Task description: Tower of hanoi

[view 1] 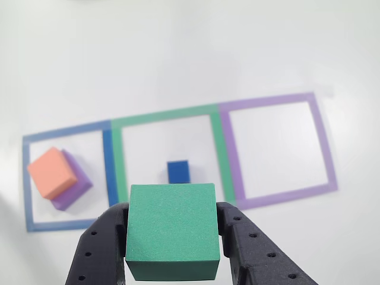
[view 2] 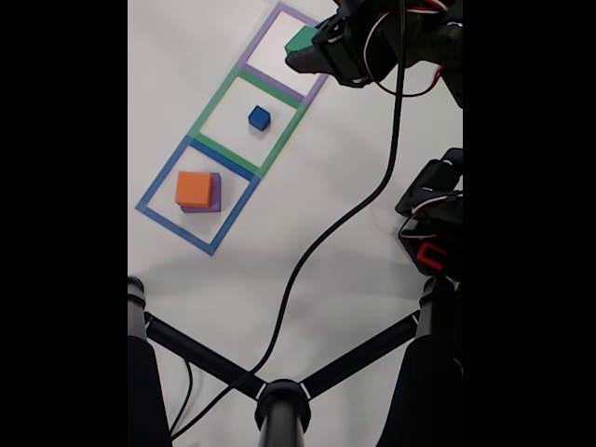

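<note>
My gripper (view 1: 173, 228) is shut on a green cube (view 1: 172, 228) and holds it in the air; in the fixed view the gripper (view 2: 307, 45) and green cube (view 2: 302, 39) hang over the purple square (view 2: 279, 47). A small blue cube (view 1: 178, 171) lies in the green square (view 1: 167, 116), also seen as the blue cube (view 2: 259, 117) in the fixed view. An orange cube (view 1: 52, 173) sits on a purple cube (view 1: 76, 185) inside the blue square (view 1: 108, 169).
Three taped squares lie in a row on a white table (view 1: 178, 53); the purple square (view 1: 273, 148) holds nothing. A black cable (view 2: 354, 205) crosses the table, and a black stand (view 2: 279, 400) spreads at the bottom of the fixed view.
</note>
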Controlling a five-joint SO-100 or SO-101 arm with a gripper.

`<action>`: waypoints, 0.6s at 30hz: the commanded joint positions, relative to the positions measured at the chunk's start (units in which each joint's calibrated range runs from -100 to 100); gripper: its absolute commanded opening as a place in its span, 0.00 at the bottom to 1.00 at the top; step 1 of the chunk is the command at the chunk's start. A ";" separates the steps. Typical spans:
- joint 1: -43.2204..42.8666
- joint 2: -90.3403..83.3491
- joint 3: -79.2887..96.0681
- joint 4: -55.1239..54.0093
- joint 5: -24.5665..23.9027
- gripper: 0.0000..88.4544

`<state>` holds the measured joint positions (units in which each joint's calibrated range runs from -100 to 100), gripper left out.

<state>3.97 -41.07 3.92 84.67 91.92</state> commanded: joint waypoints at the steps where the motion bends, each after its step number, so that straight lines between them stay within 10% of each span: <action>1: -3.40 -2.60 -3.05 1.33 -1.48 0.05; 18: -17.43 -4.60 -0.33 -1.91 -1.85 0.05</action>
<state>-11.17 -43.94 3.31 85.55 90.54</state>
